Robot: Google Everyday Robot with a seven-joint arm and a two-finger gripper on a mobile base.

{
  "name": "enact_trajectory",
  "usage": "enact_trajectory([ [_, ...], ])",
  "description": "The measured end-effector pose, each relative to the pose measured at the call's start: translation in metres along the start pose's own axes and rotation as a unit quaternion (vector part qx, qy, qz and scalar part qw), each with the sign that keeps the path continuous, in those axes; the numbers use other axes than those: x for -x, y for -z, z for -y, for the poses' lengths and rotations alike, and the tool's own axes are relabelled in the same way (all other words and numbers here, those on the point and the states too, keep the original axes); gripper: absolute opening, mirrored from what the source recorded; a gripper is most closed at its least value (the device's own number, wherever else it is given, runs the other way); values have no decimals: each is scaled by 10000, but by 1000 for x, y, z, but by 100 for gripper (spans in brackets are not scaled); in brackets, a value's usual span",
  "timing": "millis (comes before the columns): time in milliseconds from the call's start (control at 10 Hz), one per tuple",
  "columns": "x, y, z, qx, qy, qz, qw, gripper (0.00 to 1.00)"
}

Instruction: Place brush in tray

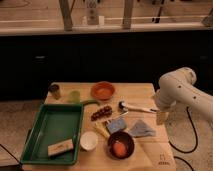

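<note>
The brush (136,107) lies on the wooden table right of centre, its small round head to the left and its long white handle pointing right. The dark-green tray (50,125) sits at the table's front left and holds a tan rectangular block (60,148). My gripper (161,117) hangs from the white arm at the table's right edge, just right of the end of the brush handle and well above the table. It holds nothing that I can see.
An orange bowl (102,91), a green cup (75,96) and a small can (54,91) stand at the back. A dark cluster (101,112), a yellow-handled tool with a blue pad (116,125), a grey-blue cloth (141,129), a white cup (89,140) and a dark bowl (120,145) fill the middle and front.
</note>
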Motion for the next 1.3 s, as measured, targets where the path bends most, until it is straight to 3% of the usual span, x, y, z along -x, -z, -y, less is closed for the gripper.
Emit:
enact_trajectory([
  [300, 3, -28, 5, 24, 97, 64, 9999, 80],
  [1300, -3, -68, 25, 139, 316, 175, 9993, 80],
])
